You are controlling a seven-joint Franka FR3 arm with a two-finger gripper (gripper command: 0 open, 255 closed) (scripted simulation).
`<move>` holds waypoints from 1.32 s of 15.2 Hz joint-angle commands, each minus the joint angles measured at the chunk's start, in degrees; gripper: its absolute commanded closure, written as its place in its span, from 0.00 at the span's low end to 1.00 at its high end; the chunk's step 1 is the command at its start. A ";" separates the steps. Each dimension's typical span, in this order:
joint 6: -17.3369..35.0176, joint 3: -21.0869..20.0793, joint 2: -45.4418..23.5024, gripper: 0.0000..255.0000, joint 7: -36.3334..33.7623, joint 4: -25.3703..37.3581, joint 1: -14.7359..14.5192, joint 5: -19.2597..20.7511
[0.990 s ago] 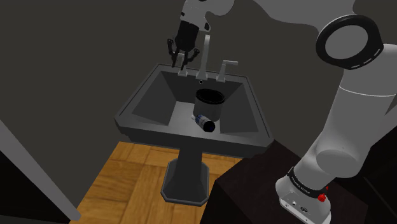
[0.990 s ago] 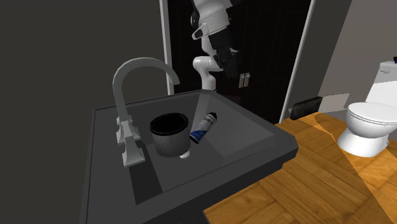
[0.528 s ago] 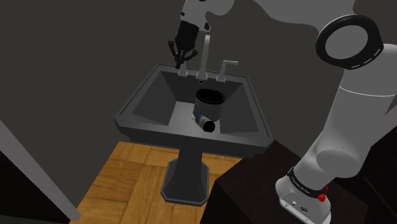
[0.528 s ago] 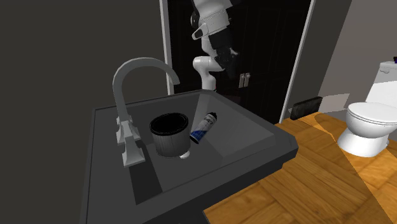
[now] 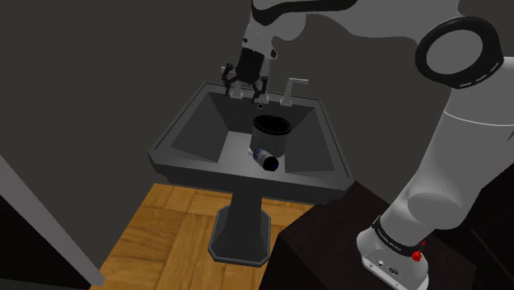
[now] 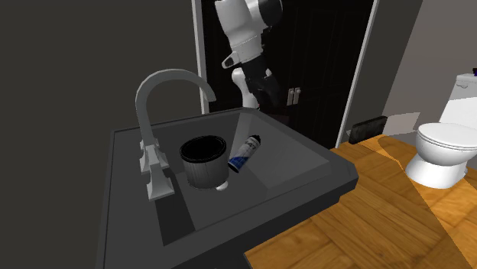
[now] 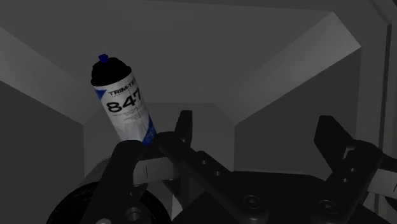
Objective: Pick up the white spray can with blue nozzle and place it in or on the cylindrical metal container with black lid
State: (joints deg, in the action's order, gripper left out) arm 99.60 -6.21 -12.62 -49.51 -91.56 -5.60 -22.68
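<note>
High above the basin of the dark grey pedestal sink (image 5: 325, 123), well in front of the faucet, the black gripper (image 5: 245, 92) hung with its fingers spread apart and nothing between them. Well below it, the spray can (image 5: 265, 158) lay on its side on the sloping floor of the basin. It had a white body with a blue band, a black shoulder and a small blue nozzle. It leaned against the dark cylindrical container (image 5: 272, 132), which stood upright with a black rim.

From the second exterior view, the spray can (image 6: 246, 153) rested just beside the container (image 6: 204, 162), touching its wall. The curved grey faucet (image 6: 164, 85) rose behind them, and the gripper (image 6: 267, 88) was high above the basin. A white toilet (image 6: 443, 145) stood on the wooden floor (image 6: 359, 222).

Along the gripper (image 7: 256, 124), the spray can (image 7: 121, 102) lay ahead in the basin, outside the fingers (image 7: 331, 143) on one side rather than in the gap.
</note>
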 commanded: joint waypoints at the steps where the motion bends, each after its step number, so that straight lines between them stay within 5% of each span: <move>1: 1.97 0.41 1.14 0.00 2.60 -4.63 0.84 -0.83; 20: 15.35 4.17 -4.97 0.00 24.67 -26.58 7.73 -5.25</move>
State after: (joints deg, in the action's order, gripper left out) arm 114.51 -2.09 -16.75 -25.52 -118.08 1.96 -27.81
